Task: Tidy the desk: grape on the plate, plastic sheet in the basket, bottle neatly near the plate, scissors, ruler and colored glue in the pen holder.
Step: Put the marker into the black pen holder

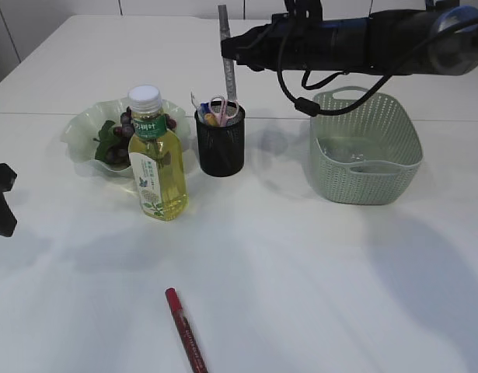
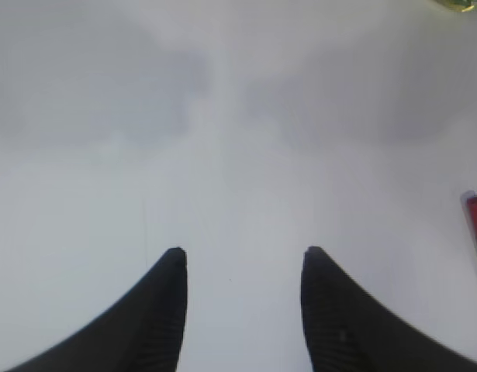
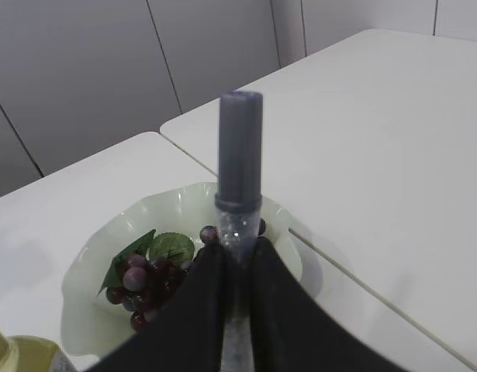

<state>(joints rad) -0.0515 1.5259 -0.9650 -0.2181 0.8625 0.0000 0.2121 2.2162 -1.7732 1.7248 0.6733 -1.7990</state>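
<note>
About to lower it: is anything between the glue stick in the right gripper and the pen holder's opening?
Nothing visible blocks it. The right gripper holds the grey glue stick upright above the pen holder; scissors already fill part of its opening.

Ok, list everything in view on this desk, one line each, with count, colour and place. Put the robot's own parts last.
pale green wavy-edged plate: one, back left.
dark purple grape bunch with green leaves: one, on the plate.
clear plastic bottle of yellow drink, white cap: one, upright in front of the plate.
black mesh pen holder: one, right of the bottle, pink-handled scissors and other items inside.
grey glitter glue pen: one, held upright above the pen holder.
green plastic basket: one, right side, something clear inside.
red glue pen: one, lying at the front.
white table: one.
left tool: black, open, low over bare table.
right tool: black, shut on the grey pen.
</note>
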